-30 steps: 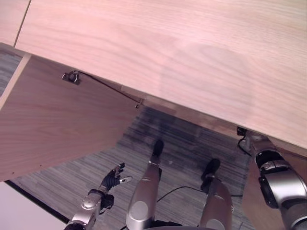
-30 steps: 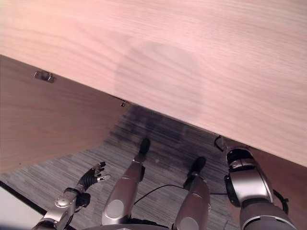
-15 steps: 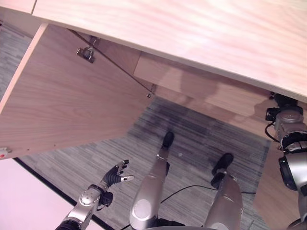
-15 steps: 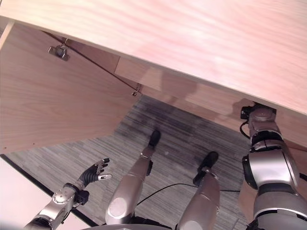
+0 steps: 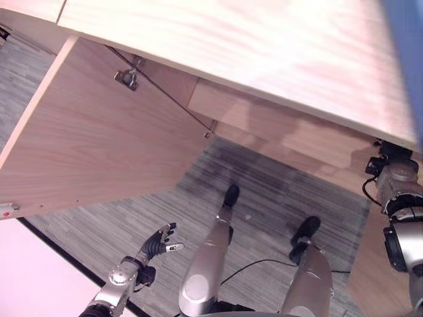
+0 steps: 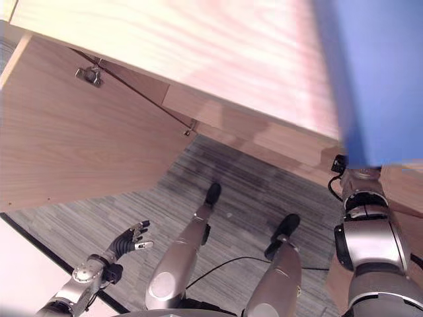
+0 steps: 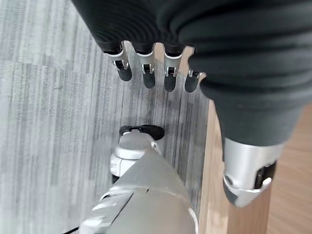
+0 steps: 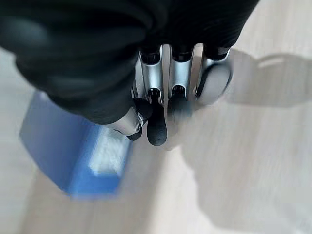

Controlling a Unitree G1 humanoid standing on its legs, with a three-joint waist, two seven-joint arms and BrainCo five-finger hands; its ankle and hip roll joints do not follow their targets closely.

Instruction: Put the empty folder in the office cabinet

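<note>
A blue folder (image 6: 377,79) hangs large at the upper right, in front of the pale wood cabinet top (image 6: 198,46), and it hides the end of my right arm. In the right wrist view my right hand (image 8: 161,97) has its fingers curled. Its thumb is against the curled fingers, with the folder (image 8: 73,151) beyond it, over light wood. The cabinet door (image 6: 73,145) stands swung open at the left. My left hand (image 6: 129,239) hangs low at the lower left over the carpet, its fingers (image 7: 146,73) straight and holding nothing.
Grey striped carpet (image 6: 251,178) lies in front of the cabinet. A metal hinge (image 6: 88,75) sits on the inside of the open door. A white panel (image 5: 33,284) fills the lower left corner. Wood of the cabinet's lower right side (image 5: 370,277) stands beside my right arm.
The blue folder has come into the upper right of both eye views, where there was bare wood before. The camera has shifted a little. My left hand has moved a little.
</note>
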